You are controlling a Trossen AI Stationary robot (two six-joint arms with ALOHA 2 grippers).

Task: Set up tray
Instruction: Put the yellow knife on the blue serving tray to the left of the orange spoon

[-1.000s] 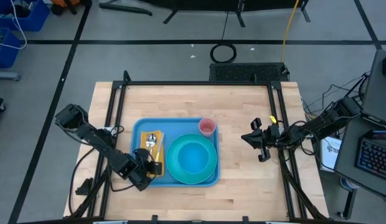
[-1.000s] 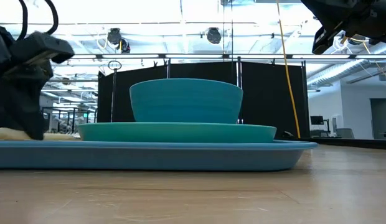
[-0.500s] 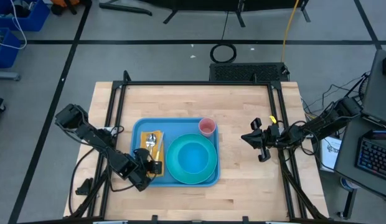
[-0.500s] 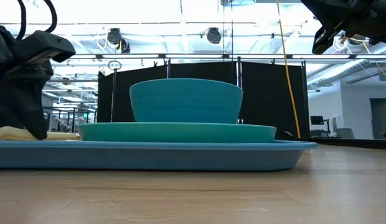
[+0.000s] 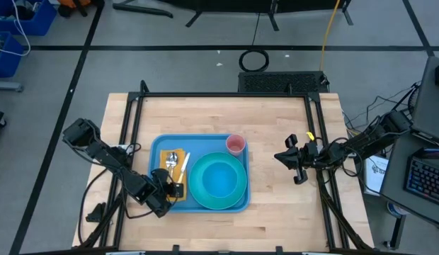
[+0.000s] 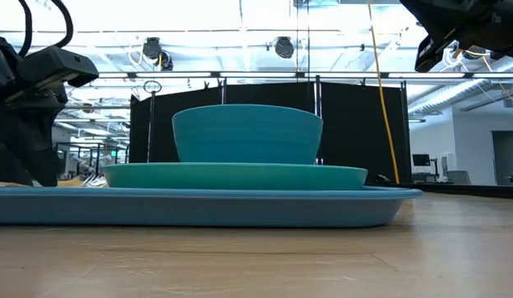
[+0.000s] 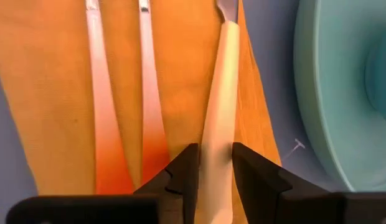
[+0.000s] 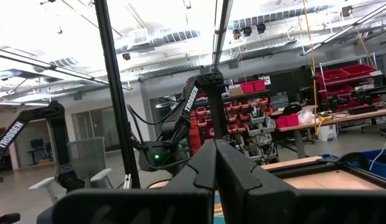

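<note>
The light-blue tray [image 5: 202,200] lies on the wooden table. It holds a teal plate [image 5: 237,193] with a teal bowl [image 5: 218,177], a pink cup [image 5: 235,144] and an orange napkin [image 5: 166,157]. Two pieces of cutlery [image 7: 96,93] lie on the napkin. My left gripper [image 7: 215,155] is low over the napkin's near end, shut on a third, cream-handled utensil [image 5: 184,163]. My right gripper [image 5: 282,157] hangs shut in the air to the right of the tray, holding nothing. My left gripper pinches the utensil's cream handle [image 7: 216,140] between its two fingers [image 7: 183,168], at the handle's near end. It comes slanting down from the table's left. The utensil reaches away toward the far edge, over the napkin's right border beside the plate; whether it rests there I cannot tell.
Bare wood lies to the right of the tray and along the far edge. Black frame rails [image 5: 315,127] run along both sides of the table. The plate's rim [image 7: 311,93] is close beside the held utensil.
The utensil in my left gripper has swung about its held end: its far end now lies nearer the plate, apart from the other two pieces. My left gripper stays in place and shut on it.
</note>
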